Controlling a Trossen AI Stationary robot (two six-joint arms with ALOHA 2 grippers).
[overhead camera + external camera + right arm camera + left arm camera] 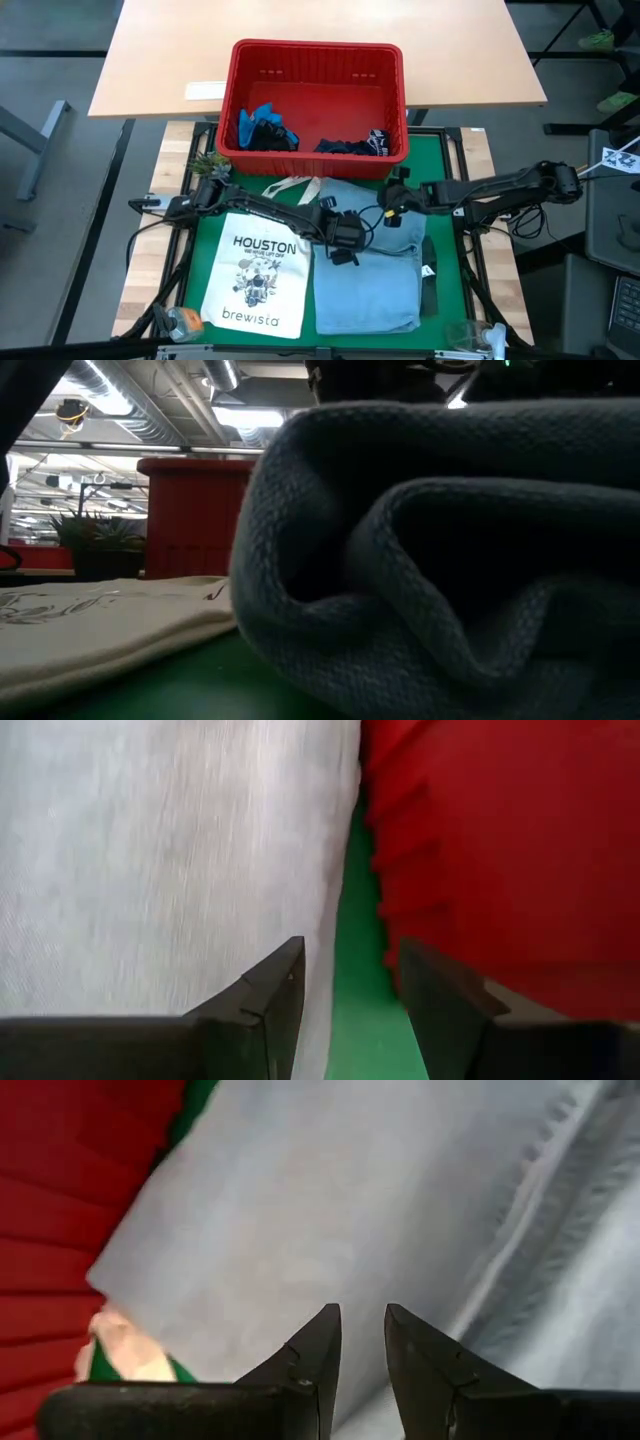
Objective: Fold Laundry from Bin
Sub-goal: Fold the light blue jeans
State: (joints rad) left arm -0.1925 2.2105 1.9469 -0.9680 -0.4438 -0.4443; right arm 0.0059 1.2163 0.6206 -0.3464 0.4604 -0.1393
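Denim shirt [365,270] flat on counter mat, just below bin [316,100]. Soft, limp; pinch at hem edge. My left tool [362,1342] narrow, empty; my right tool [350,975] wider, empty.

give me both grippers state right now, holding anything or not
left gripper: open, narrow gap, empty, over the light blue shirt.
right gripper: open, empty, at the shirt's edge beside the red bin.
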